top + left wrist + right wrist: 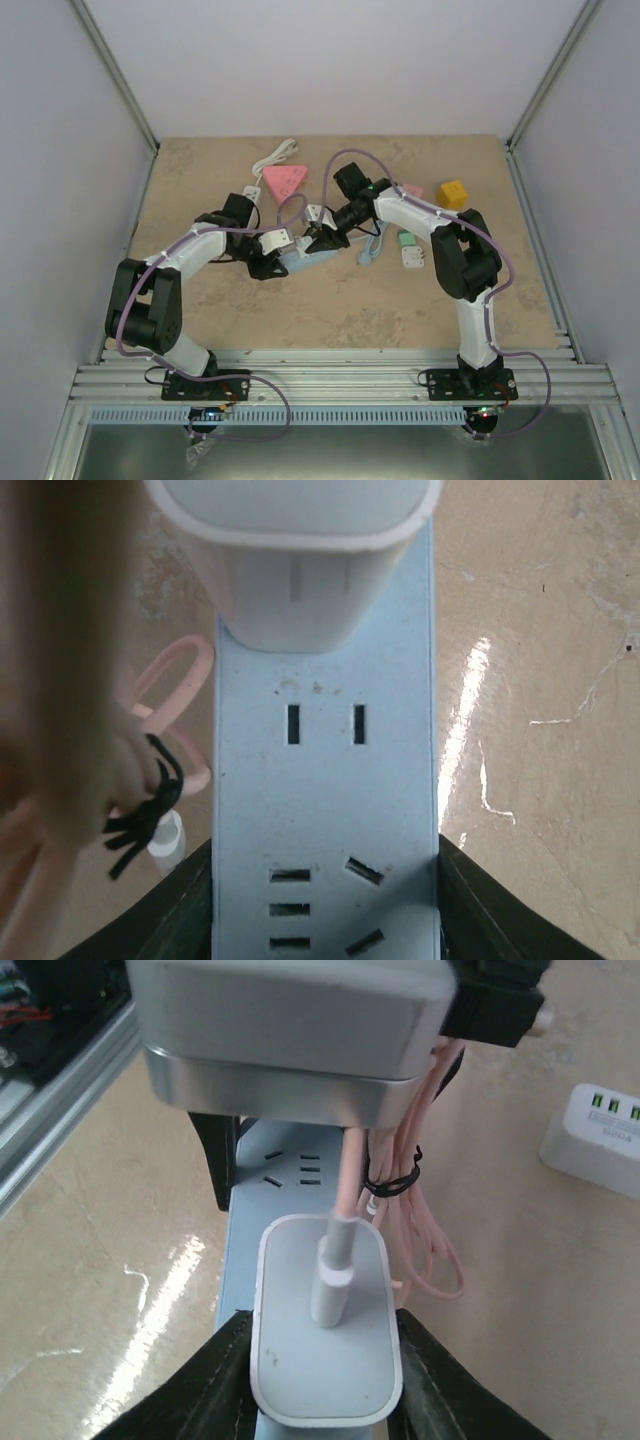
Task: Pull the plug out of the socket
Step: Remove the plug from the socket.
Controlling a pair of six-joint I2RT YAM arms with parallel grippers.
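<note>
A light blue power strip [300, 259] lies on the table's middle. In the left wrist view the strip [325, 810] runs between my left gripper's dark fingers [185, 915], which are shut on its sides. A white plug adapter [295, 570] sits in the strip's far socket. My left gripper [266, 262] holds the strip's near-left end. My right gripper [325, 240] is shut on the white plug [325, 1355], one finger [200, 1395] on each long side. A pink cable [345, 1185] rises from the plug and hangs in tied loops beside the strip.
A pink triangular socket block [287, 180] and a white cord [275, 156] lie at the back left. A yellow cube [452, 193], a green adapter [408, 239] and a white adapter [413, 258] lie to the right. A white charger [600, 1135] shows in the right wrist view.
</note>
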